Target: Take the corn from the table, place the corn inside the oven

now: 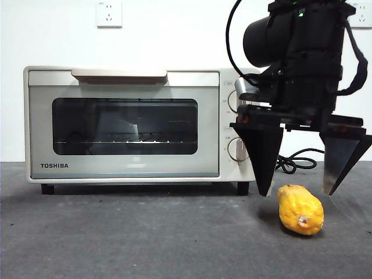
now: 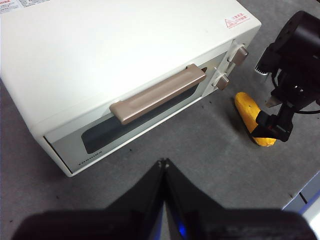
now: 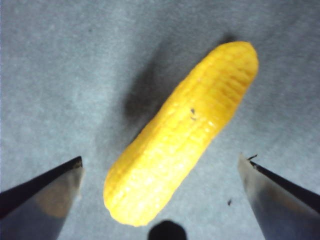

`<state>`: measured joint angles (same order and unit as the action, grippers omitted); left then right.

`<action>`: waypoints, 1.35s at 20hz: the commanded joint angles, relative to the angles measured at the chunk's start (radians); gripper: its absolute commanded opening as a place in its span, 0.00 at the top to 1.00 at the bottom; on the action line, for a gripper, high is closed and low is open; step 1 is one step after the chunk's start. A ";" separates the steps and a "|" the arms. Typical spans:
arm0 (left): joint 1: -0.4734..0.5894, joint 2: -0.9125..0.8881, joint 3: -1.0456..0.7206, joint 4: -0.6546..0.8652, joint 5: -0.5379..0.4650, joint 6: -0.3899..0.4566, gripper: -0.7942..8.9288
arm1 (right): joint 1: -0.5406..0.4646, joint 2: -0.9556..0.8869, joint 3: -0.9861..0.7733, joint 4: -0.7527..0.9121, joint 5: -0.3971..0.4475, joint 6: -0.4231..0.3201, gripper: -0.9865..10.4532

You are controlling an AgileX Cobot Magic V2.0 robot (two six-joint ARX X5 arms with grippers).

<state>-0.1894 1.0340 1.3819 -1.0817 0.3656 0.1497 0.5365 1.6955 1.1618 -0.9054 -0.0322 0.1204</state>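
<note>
The corn [image 1: 300,209] lies on the counter [image 1: 145,238] at the oven's [image 1: 139,122] four o'clock. The right end effector [image 1: 299,189] hangs just above it, jaws spread wide to straddle the cob (not touching yet). The left end effector [image 2: 164,162], pressed together, waits before the closed door.

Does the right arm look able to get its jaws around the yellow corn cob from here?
Probably yes. The right gripper hangs just above the bumpy yellow corn cob, jaws open wide on either side of it. The cob lies alone on the dark grey table, nothing between.

right claw [image 1: 299,193] spread wide; left claw [image 2: 164,162] closed.
</note>
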 commanded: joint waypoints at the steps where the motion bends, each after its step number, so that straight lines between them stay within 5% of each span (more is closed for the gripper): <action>1: -0.002 0.000 0.003 0.000 0.000 0.013 0.92 | 0.002 0.024 -0.013 0.025 -0.006 0.010 0.33; 5: -0.002 0.000 0.003 -0.001 0.000 0.013 0.92 | 0.002 0.051 -0.017 0.037 -0.006 0.009 0.39; 11: -0.002 0.000 0.003 -0.002 0.000 0.013 0.92 | 0.002 0.056 -0.017 0.039 -0.005 0.011 0.72; 16: -0.002 0.000 0.003 -0.019 0.000 0.021 0.92 | 0.002 0.056 -0.017 0.037 -0.005 0.013 0.81; 18: -0.002 0.000 0.003 -0.034 0.000 0.036 0.92 | 0.002 0.056 -0.017 0.037 -0.005 0.016 0.93; 27: -0.003 0.003 0.003 -0.007 0.005 0.034 0.92 | 0.073 0.046 -0.016 0.016 -0.005 0.018 0.92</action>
<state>-0.1894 1.0348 1.3819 -1.0962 0.3695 0.1753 0.6041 1.7397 1.1553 -0.8864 -0.0303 0.1318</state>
